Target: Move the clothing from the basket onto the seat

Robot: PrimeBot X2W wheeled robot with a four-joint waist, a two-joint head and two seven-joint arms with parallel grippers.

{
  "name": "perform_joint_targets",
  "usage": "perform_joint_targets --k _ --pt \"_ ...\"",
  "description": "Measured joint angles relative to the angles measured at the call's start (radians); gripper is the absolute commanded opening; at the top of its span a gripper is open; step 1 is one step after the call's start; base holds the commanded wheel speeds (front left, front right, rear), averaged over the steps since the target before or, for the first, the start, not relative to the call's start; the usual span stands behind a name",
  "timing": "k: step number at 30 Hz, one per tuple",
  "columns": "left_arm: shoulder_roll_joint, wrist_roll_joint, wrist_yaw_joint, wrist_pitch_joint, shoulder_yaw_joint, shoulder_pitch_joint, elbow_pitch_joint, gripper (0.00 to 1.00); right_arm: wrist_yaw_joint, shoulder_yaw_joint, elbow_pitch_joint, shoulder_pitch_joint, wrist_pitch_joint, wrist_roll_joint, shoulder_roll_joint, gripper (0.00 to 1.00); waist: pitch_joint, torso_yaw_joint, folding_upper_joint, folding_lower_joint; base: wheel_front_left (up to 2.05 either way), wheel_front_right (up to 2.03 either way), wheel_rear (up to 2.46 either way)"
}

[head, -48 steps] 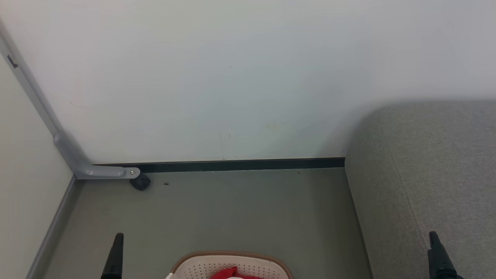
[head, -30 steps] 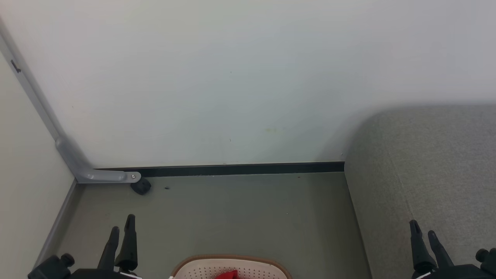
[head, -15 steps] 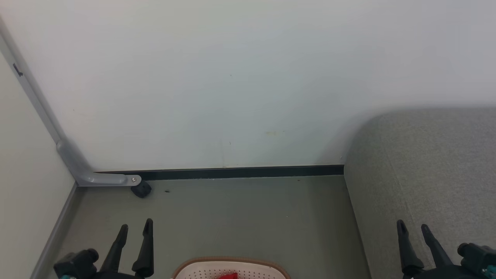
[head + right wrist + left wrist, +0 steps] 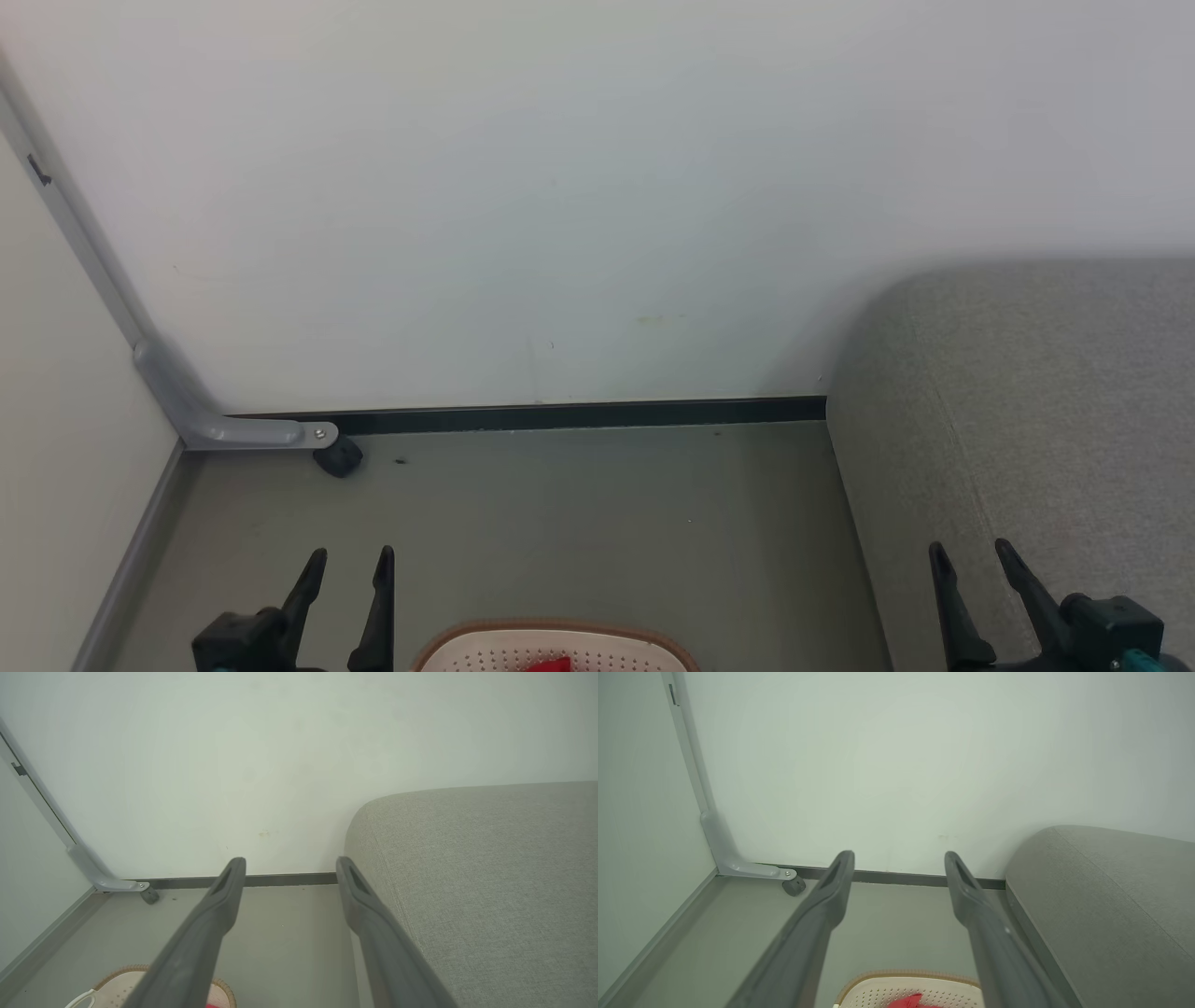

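Plainly, the basket [image 4: 607, 630] sits on the floor [image 4: 579, 523] at the head view's bottom edge, a scrap of red clothing [image 4: 548, 665] inside it. The seat [image 4: 1046, 392] stands to its right, apart from it. The left gripper [image 4: 353, 553] hovers just left of the basket, fingers spread and empty. The right gripper [image 4: 970, 546], likewise spread and empty, shows against the seat.

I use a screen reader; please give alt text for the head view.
Two open, empty tools stand at the bottom edge: the left tool over the floor, the right tool before the seat. Between them peeks the basket with red clothing.
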Motion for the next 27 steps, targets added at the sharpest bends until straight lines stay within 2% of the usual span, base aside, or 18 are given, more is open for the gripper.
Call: perform_joint_targets --k 11,27 --pt "0.002 0.135 0.033 -0.039 -0.024 -0.021 0.035 1.00 -0.018 0.034 0.015 -0.008 -0.039 -0.119 -0.016 1.00 -0.002 0.001 0.0000 0.0000 0.00 0.00 0.00" --pt "-0.025 0.121 0.068 -0.039 0.023 -0.020 0.093 1.00 -0.036 -0.009 0.019 -0.018 -0.039 -0.116 -0.003 1.00 -0.001 0.001 0.0000 0.0000 0.00 0.00 0.00"
